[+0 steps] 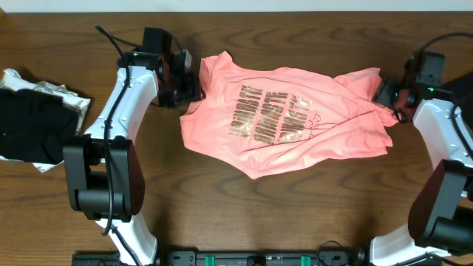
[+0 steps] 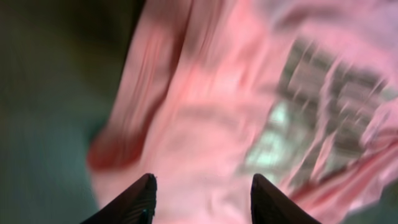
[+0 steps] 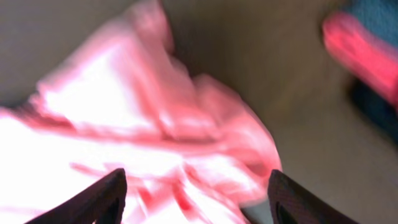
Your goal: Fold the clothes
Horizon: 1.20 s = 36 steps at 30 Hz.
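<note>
At the centre of the wooden table (image 1: pixel 244 214) the salmon-pink T-shirt (image 1: pixel 295 155) lay rumpled with its gold-bronze lettering (image 1: pixel 270 112) facing up, and a heap of black and white cloth (image 1: pixel 33 122) lay well apart at 9 o'clock. The left gripper (image 1: pixel 194 87) stood at the shirt's 10 o'clock edge and the right gripper (image 1: pixel 386 96) at its 2 o'clock edge, beside bunched fabric. The wrist views, though blurred, showed the left fingers (image 2: pixel 140 202) and the right fingers (image 3: pixel 102 199) spread apart over pink cloth.
</note>
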Each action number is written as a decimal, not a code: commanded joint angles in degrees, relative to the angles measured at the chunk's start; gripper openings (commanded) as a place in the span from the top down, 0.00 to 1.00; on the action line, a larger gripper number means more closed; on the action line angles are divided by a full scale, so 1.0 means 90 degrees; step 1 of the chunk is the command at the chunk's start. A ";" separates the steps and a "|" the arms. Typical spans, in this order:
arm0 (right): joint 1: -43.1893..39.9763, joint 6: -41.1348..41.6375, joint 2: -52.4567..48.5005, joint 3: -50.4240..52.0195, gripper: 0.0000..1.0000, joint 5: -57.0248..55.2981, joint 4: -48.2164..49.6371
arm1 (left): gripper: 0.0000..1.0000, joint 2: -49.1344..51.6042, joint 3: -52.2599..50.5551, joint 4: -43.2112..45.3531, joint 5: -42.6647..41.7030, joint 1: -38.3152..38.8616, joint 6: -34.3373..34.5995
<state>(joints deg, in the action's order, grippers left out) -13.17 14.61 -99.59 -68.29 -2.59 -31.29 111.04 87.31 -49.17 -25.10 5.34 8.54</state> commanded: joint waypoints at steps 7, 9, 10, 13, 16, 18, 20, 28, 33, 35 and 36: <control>-0.0160 -0.0517 0.0372 0.0058 0.37 0.0109 -0.2477 | 0.50 0.0056 0.0002 -0.1957 0.0894 -0.0002 -0.0085; -0.0160 -0.0661 0.0369 0.0066 0.37 0.0170 -0.2674 | 0.50 0.0056 -0.0036 -0.2135 0.1069 -0.0002 -0.0080; -0.0160 -0.0661 0.0369 0.0066 0.37 0.0170 -0.2674 | 0.50 0.0056 -0.0068 -0.2142 0.1061 -0.0002 -0.0080; -0.0160 -0.0685 0.0362 0.0066 0.39 0.0175 -0.2470 | 0.50 0.0056 -0.0221 -0.2135 0.1061 -0.0002 -0.0075; -0.0160 -0.0954 0.0333 0.0070 0.44 0.0289 -0.2297 | 0.50 0.0056 -0.0401 -0.2123 0.1059 -0.0002 -0.0027; -0.0160 -0.1236 0.0260 0.0092 0.43 0.0483 -0.2251 | 0.50 0.0056 -0.0554 -0.2079 0.1061 -0.0002 -0.0024; -0.0160 -0.1343 0.0172 0.0177 0.43 0.0580 -0.2176 | 0.50 0.0056 -0.0719 -0.2001 0.1061 -0.0002 -0.0022; -0.0160 -0.1496 -0.0061 0.1018 0.43 0.0794 -0.1234 | 0.50 0.0056 -0.1149 -0.1622 0.1061 -0.0002 0.0090; -0.0160 -0.1588 -0.0061 0.1506 0.43 0.0797 -0.0585 | 0.50 0.0056 -0.1149 -0.1525 0.1059 -0.0002 0.0090; -0.0160 -0.1591 -0.0061 0.1630 0.43 0.0794 -0.0391 | 0.49 0.0056 -0.1149 -0.1503 0.1059 -0.0002 0.0090; -0.0160 -0.1591 -0.0061 0.1712 0.43 0.0794 -0.0248 | 0.49 0.0056 -0.1149 -0.1496 0.1059 -0.0002 0.0090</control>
<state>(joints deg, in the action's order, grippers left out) -14.39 1.65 -99.88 -54.61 3.92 -35.46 111.04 77.21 -62.67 -16.12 5.34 9.04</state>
